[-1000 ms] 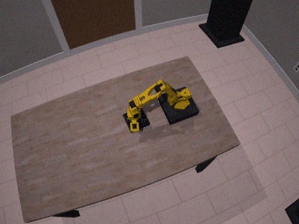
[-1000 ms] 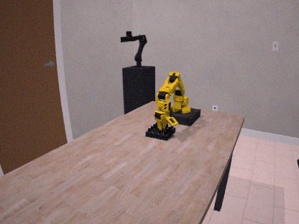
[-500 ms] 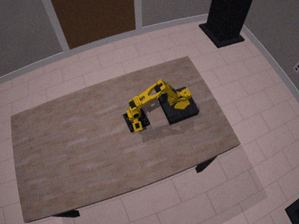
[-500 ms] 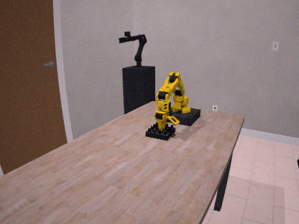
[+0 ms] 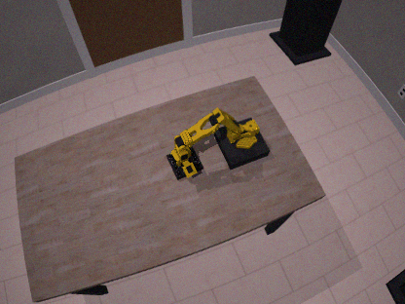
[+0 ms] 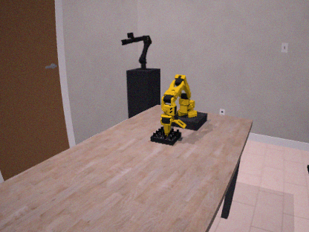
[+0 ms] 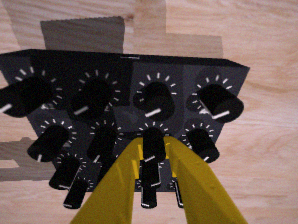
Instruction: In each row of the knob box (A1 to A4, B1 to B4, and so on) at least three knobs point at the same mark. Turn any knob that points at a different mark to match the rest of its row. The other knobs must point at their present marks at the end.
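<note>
jaws: nearly shut, clamped on one knob (image 7: 153, 142) in the box's second row from the far edge, third from left in wrist view; yellow fingers flank it on both sides.
knob: black, white pointer line; which mark it points at can't be told, the jaws cover it.
box (image 7: 125, 65): black, flat on tabletop (image 6: 111, 178), just beside the arm's base plate (image 5: 258, 155); white tick marks ring each knob.
far row: four knobs, pointers angled down-left in wrist view.
writing: no readable labels or row letters.
arm (image 6: 174, 100): folded over, wrist straight down onto box.
</note>
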